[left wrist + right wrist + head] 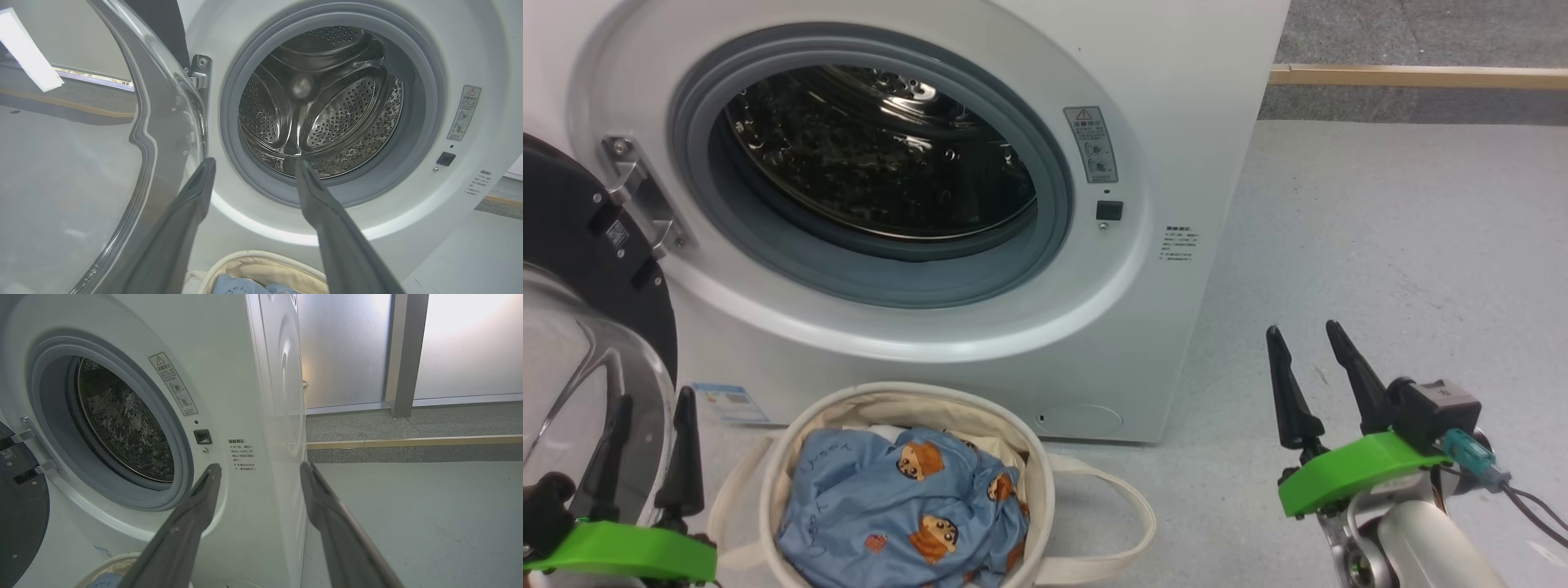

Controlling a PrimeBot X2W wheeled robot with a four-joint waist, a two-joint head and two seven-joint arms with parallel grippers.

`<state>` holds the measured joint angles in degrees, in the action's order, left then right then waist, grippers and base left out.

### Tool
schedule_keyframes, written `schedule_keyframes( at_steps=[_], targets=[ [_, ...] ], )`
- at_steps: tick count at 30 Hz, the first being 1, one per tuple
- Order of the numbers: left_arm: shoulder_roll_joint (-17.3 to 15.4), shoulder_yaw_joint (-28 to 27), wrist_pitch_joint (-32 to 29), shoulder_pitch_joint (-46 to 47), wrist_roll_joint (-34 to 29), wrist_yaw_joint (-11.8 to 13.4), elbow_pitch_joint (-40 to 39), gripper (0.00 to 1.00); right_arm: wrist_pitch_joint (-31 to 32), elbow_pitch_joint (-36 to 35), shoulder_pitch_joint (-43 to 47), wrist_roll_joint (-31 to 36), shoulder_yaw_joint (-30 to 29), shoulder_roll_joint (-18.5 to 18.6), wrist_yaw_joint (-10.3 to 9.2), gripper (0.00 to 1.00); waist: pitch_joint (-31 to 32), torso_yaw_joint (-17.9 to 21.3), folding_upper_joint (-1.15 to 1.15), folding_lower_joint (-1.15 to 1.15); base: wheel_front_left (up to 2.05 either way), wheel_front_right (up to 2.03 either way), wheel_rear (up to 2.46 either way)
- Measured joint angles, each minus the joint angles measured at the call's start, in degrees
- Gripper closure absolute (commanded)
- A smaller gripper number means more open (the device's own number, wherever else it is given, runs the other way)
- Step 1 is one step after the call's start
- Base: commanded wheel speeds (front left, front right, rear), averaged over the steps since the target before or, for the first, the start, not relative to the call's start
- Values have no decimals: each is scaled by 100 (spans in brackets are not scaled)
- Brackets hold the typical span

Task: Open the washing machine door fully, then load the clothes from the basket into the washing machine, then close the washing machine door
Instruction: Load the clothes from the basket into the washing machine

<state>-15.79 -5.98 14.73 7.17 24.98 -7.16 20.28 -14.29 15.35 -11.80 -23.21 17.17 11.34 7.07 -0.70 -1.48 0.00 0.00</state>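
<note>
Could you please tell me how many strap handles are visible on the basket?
2: the left handle loops out left of the basket; the right handle lies on the floor to its right.

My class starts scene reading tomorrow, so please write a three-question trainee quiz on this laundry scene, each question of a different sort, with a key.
1. True or false: the washing machine door is shut.
2. Where do the clothes lie? A) in the drum B) in the basket C) on the floor
3. Fill in: the left end effector and the right end effector are open and hold ____.
Key: 1 false; 2 B; 3 nothing.
</note>
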Motion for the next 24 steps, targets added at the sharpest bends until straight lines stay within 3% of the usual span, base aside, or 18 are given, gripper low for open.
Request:
schedule_keyframes(
  at_steps=[9,17,24],
  targets=[
    [60,108,0,103,120,0,89,0,0,2,0,1,0,-20,0,0,-28,50,0,0,0,0,0],
    [349,230,0,393,341,2,469,0,0,-20,-1,-30,67,-86,0,0,-163,101,0,0,0,0,0],
    [565,535,0,721,-163,109,846,0,0,-157,-143,-51,62,-83,0,0,-472,177,0,1,0,0,0]
  ],
)
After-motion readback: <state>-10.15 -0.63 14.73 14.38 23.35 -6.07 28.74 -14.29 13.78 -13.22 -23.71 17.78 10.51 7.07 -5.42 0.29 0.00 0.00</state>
